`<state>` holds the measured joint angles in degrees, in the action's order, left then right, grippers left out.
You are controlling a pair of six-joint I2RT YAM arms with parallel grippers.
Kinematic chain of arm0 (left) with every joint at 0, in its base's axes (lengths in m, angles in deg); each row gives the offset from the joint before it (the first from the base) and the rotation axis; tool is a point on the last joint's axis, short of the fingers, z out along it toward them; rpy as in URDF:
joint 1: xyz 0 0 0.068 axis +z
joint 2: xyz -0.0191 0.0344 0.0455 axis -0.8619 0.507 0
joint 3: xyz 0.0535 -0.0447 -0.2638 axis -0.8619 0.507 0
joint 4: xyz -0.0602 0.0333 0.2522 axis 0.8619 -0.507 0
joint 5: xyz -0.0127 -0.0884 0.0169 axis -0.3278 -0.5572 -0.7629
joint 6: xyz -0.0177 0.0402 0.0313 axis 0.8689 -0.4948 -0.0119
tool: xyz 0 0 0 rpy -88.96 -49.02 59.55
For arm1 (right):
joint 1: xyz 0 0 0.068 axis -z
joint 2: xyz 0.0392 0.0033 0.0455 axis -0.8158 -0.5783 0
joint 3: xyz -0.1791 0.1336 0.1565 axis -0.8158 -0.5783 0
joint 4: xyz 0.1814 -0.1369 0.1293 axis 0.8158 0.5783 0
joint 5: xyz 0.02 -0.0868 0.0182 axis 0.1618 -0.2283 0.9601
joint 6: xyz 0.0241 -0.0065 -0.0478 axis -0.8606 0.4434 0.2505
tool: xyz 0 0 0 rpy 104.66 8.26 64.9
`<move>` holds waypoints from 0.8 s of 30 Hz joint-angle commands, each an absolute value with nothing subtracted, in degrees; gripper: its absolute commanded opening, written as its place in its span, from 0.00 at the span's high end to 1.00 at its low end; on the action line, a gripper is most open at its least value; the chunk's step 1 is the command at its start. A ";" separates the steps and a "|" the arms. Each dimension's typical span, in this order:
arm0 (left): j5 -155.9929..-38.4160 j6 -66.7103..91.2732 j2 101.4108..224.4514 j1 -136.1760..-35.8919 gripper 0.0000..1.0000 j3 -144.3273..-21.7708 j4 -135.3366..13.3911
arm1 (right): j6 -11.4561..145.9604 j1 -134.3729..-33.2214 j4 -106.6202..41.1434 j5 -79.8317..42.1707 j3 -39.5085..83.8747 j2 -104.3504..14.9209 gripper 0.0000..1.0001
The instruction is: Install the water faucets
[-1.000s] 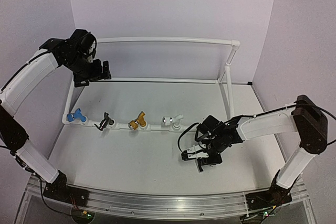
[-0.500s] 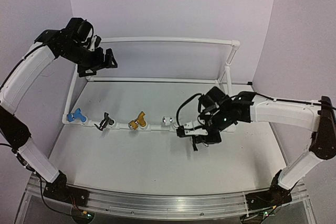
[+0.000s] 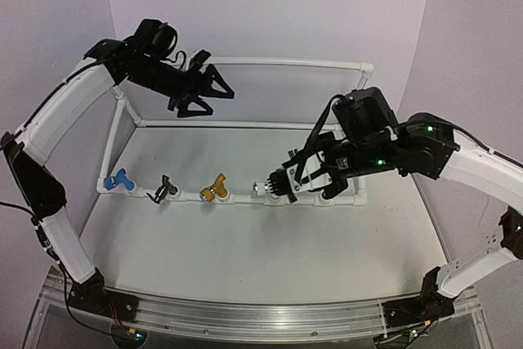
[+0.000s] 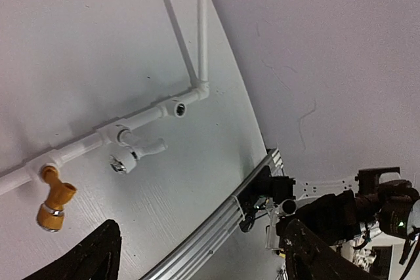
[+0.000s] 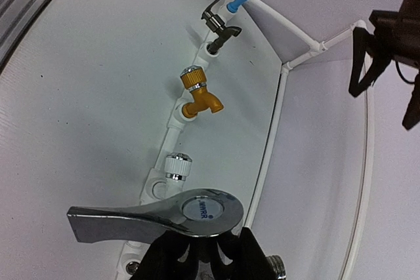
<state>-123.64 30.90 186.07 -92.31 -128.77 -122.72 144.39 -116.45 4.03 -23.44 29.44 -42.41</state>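
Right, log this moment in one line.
left hand: open, empty | right hand: shut on silver faucet | front pipe: blue, black, gold, white faucets fitted | end socket: empty

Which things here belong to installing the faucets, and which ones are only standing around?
Belong to the job:
- white pipe frame
- blue faucet, black faucet, gold faucet and white faucet, fitted on it
- silver faucet, held by the right tool
- left tool, open and empty

Only standing around:
- metal rail at the near edge
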 commanded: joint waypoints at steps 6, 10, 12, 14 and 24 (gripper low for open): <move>-127.97 34.69 190.49 -104.42 0.22 -127.37 -115.62 | 150.94 -121.41 -4.21 -33.07 30.23 -41.70 0.95; -128.41 34.33 192.52 -106.77 0.27 -129.05 -115.28 | 151.95 -122.93 -8.01 -36.15 28.61 -41.37 0.96; -128.42 33.55 193.06 -107.81 0.29 -129.57 -114.82 | 151.97 -123.13 -8.65 -36.68 28.47 -41.41 0.97; -128.72 33.15 193.19 -108.45 0.32 -129.33 -114.18 | 152.00 -123.25 -8.76 -37.06 28.36 -41.37 0.97; -127.73 34.78 189.74 -109.18 0.40 -126.48 -108.66 | 152.46 -123.57 -8.56 -36.36 26.20 -39.38 0.98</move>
